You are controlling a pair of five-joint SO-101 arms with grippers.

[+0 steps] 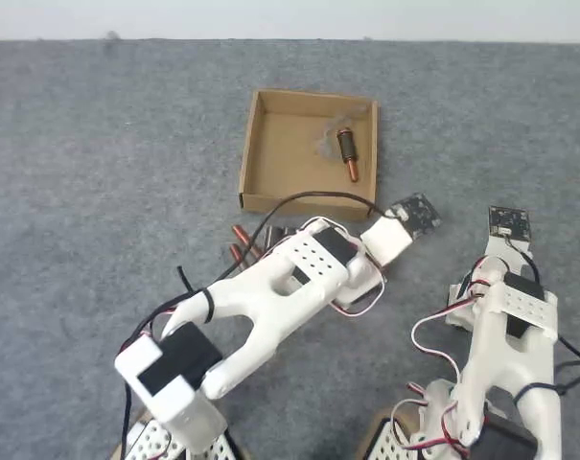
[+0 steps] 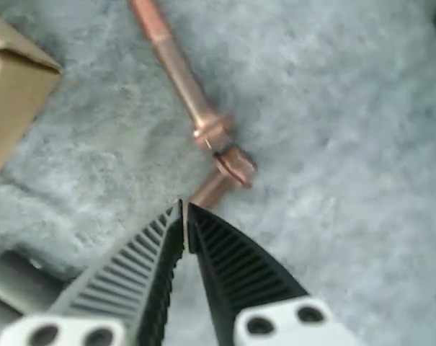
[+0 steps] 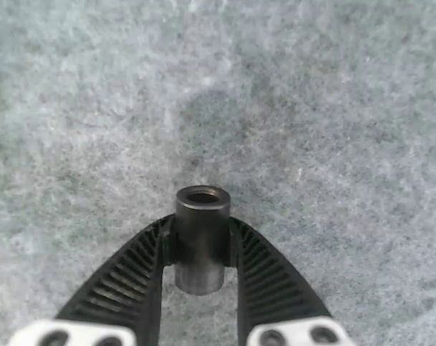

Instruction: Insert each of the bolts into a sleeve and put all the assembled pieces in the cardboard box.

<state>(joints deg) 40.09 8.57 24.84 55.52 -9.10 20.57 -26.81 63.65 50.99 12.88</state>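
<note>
In the left wrist view my left gripper point(image 2: 185, 209) is shut, with nothing between its fingers. Its tips sit just over the shaft end of a copper bolt point(image 2: 228, 173) lying on the carpet. A second, longer bolt point(image 2: 178, 72) lies head to head with it. My right gripper point(image 3: 201, 227) is shut on a dark sleeve point(image 3: 201, 241), held at the carpet with its bore facing away from the wrist. In the high view the cardboard box point(image 1: 261, 144) holds one bolt in a sleeve point(image 1: 347, 153). Two loose bolts point(image 1: 240, 241) lie in front of the box, beside the left arm point(image 1: 299, 273).
Grey carpet covers the table. A corner of the cardboard box point(image 2: 12, 86) shows close to the left gripper. The right arm point(image 1: 510, 307) stands apart at the right, with open carpet around it. Cables loop over the left arm.
</note>
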